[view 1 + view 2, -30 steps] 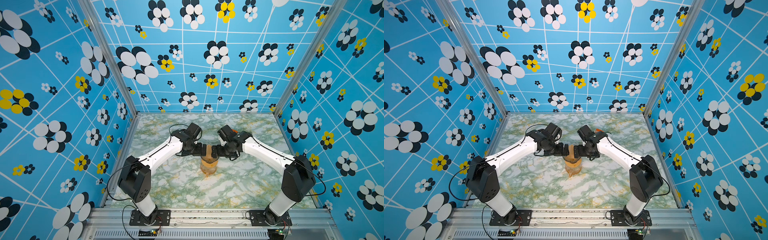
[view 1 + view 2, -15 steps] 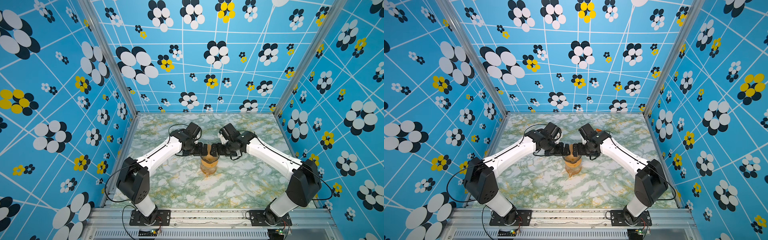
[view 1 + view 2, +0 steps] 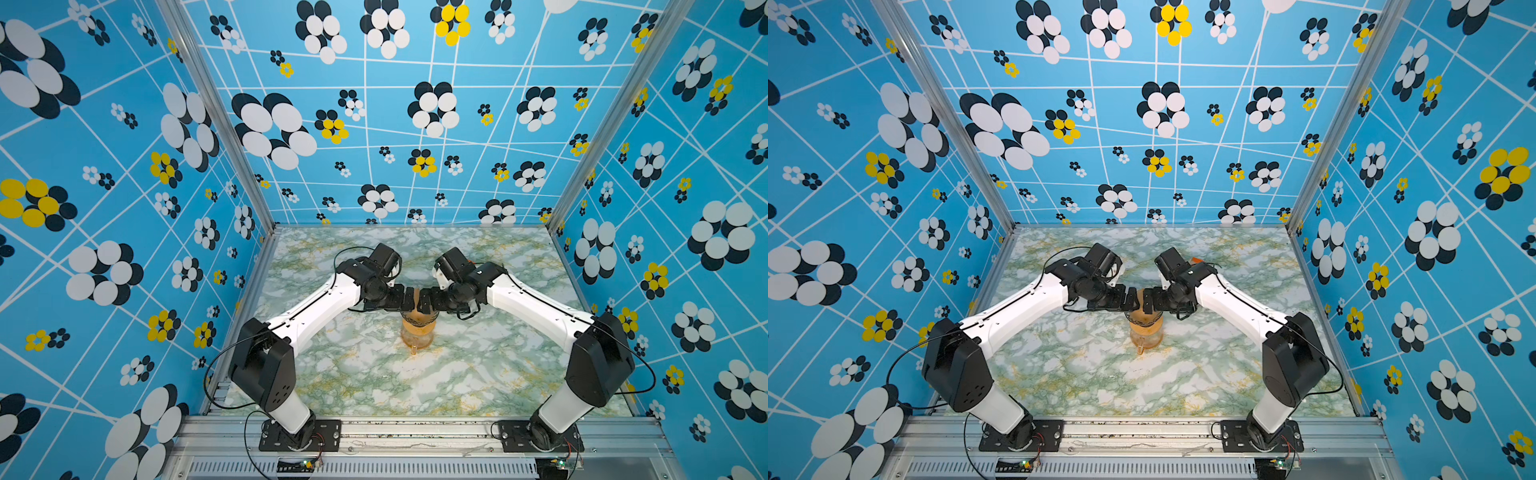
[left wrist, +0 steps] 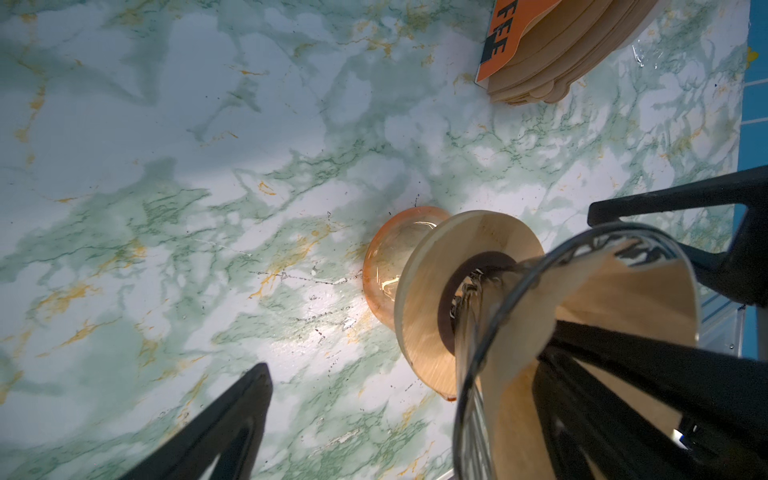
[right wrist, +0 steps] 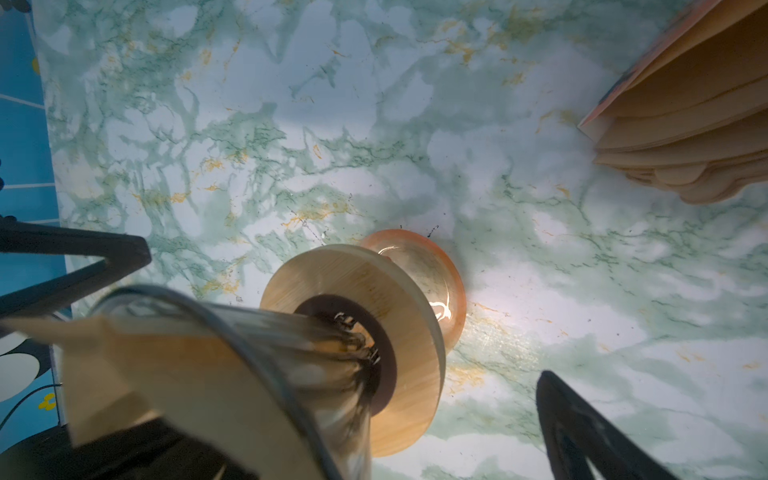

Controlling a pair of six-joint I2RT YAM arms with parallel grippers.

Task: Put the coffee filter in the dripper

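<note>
Marble-patterned table holds filter stack lettered "FFE"; left tool and right tool spread at dripper.

You're in a robot data-collection cell, a lab rig and not a real kitchen. Blue flower-print walls box it in on three sides, with aluminium corner posts and a marble-print tabletop. The left arm and right arm are bolted by black base plates to an aluminium front rail.
</note>
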